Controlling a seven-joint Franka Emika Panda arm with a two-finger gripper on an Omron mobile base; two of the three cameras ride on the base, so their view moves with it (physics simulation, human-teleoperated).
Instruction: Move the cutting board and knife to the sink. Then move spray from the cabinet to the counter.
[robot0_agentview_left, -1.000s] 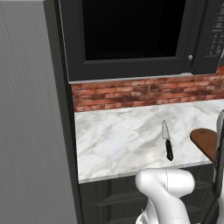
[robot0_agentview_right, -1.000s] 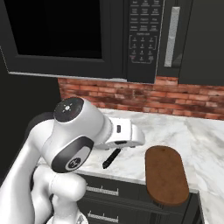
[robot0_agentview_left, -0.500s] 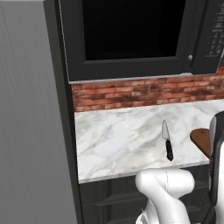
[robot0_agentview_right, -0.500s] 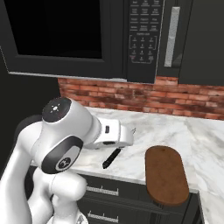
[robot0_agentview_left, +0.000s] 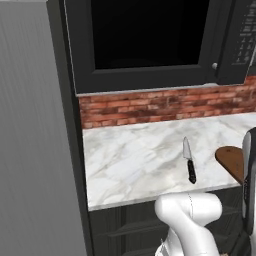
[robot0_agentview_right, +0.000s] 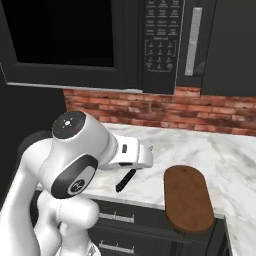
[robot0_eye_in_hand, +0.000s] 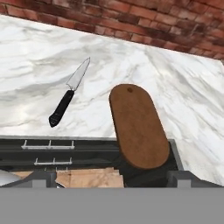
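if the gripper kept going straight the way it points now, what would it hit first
Most likely the flat brown wooden cutting board, which lies centred ahead of the open gripper. The black-handled knife lies off to one side. Depth is hard to judge.

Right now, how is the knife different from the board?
The board is big, brown and rounded; the knife is small and thin, with a silver blade and a black handle. The board sticks out past the counter edge, while the knife lies fully on the marble. The board has a little hole near its far end; the knife ends in a point. Both lie flat, side by side but apart, and nothing holds either.
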